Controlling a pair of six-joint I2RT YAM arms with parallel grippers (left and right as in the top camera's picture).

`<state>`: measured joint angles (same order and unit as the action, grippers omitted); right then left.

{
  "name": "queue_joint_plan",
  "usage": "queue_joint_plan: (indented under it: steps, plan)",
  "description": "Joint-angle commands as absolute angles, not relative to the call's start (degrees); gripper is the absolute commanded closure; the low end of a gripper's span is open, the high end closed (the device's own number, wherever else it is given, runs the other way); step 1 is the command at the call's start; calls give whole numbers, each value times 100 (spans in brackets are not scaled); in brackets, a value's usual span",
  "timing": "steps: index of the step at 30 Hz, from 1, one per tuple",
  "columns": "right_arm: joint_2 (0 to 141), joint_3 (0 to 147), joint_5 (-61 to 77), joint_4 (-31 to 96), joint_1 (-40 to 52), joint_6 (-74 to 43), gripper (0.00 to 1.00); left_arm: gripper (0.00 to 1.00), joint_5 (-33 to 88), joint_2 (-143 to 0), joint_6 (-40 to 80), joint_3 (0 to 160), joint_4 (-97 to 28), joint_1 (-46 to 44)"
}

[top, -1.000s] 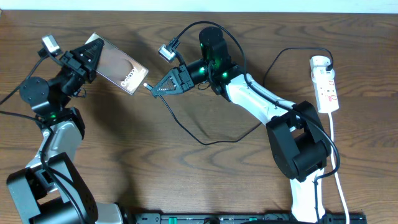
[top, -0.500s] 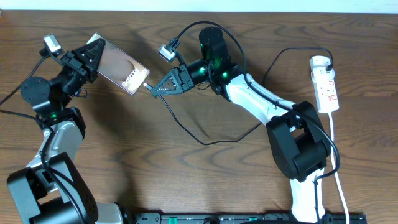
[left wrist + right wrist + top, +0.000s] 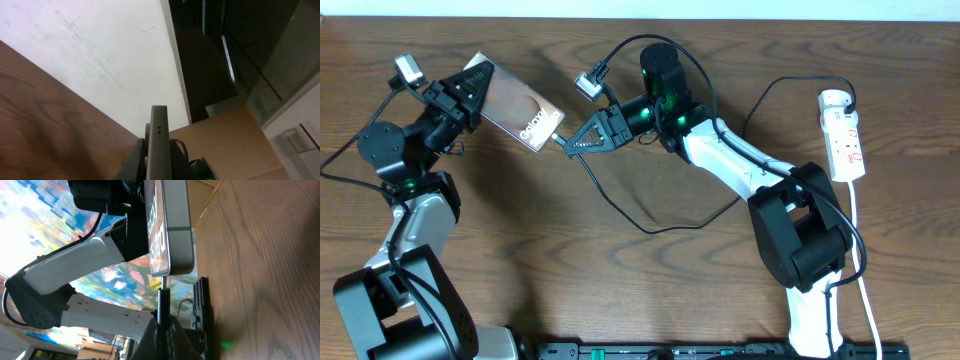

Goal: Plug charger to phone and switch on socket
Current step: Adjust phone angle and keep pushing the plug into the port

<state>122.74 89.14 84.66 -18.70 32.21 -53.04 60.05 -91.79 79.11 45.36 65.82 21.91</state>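
- Progress, as I judge it, sits inside the first step: you have the phone (image 3: 520,108) raised off the table (image 3: 520,280), with its lettered end pointing towards the right arm.
- Your left end effector (image 3: 468,90) is clamped on the phone's other end. In the left wrist view you see the phone only edge-on between the fingers.
- Your right end effector (image 3: 570,143) is pinched together on the charger (image 3: 620,205) just behind its small tip. The rest of the cable loops loosely over the table and runs off towards the socket (image 3: 843,135).
- In the right wrist view the tip lines up with the phone's bottom edge and meets it. You cannot tell from here whether it is fully seated in the port, so treat the plugging as unfinished.
- The socket lies at the far right of the table, well apart from both end effectors, and neither arm touches it.
- A black cable reaches the socket's top end, but whether the plug there is pushed home is too small to tell. The switch position cannot be read either.
- What is left for you: press the tip home, check that it holds, then bring an arm across to flip the switch.
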Motion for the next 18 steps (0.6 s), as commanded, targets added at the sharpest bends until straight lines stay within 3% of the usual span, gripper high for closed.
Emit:
queue_joint_plan:
  steps: [1,18]
  plan:
    - [12252,8978,8436,-1890,3267,-5334,99,93,6125,-9098,7961,4595,6659,2139]
    - [12252,8978,8409,-1922,3267,-5339,99,93,6252,-9098,7959,4595,6661,2056]
